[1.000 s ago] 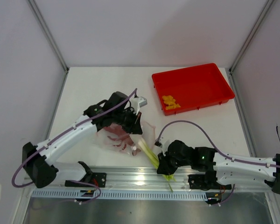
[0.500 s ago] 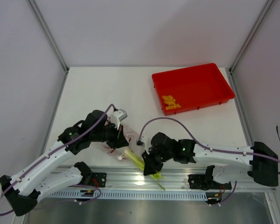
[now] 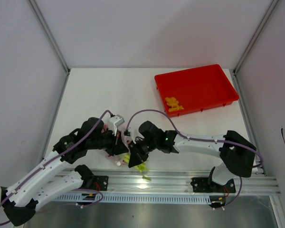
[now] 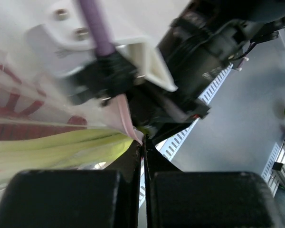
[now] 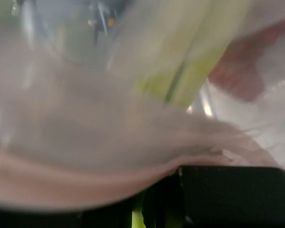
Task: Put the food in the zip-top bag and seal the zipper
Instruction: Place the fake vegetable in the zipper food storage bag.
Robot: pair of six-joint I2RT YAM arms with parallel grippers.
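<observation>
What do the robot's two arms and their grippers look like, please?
Both the left arm and right arm have white links, bulky black joints and a looping purple cable. The left gripper and right gripper have flat black fingers.

Pale-green stalk partly within clear bag

— What did the right wrist view give?
— Mostly blur: the zip-top bag smeared right across it, the stalk soft behind.
— And from above?
— The left gripper and right gripper covered the bag; only the stalk's end showed.
</observation>
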